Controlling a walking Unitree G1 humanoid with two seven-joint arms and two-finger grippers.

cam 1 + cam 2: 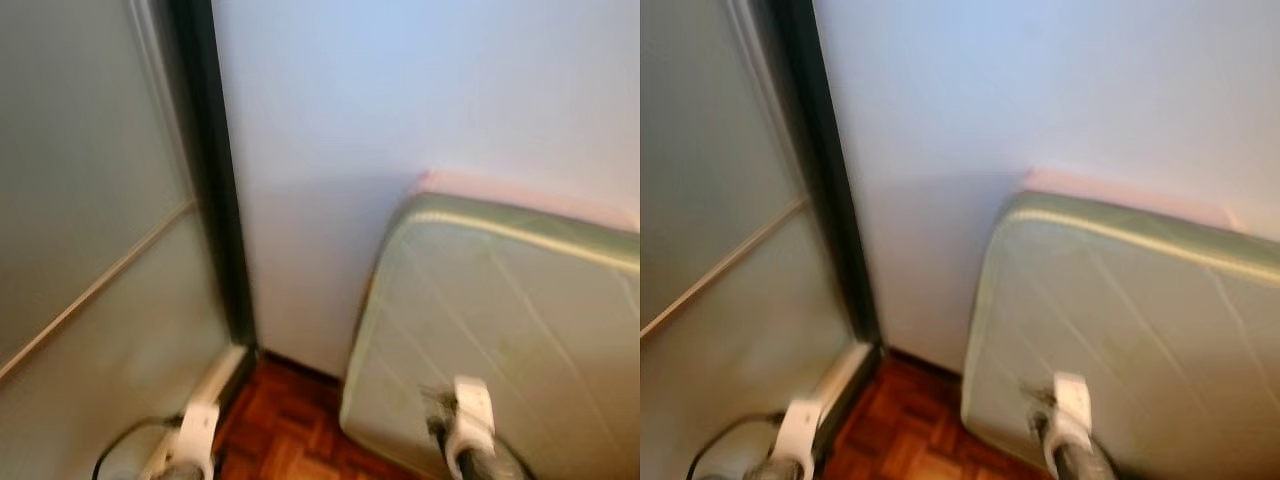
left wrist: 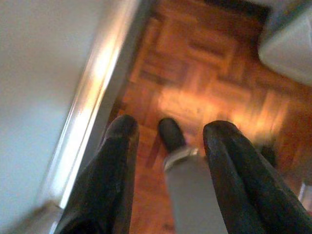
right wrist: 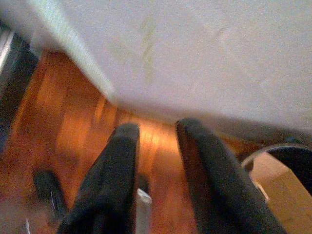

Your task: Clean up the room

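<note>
Mattress (image 1: pixel 500 320) is leaning on its edge against the pale wall (image 1: pixel 400 120), just beside the corner. I am judging it bulky, soft and floppy, so its rounded rim seems the best hold. My left gripper (image 2: pixel 168 141) and right gripper (image 3: pixel 156 146) are hanging over the wood floor (image 2: pixel 195 78), jaws parted and holding nothing. Room is narrowing between the mattress and the dark door frame (image 1: pixel 215 180).
</note>
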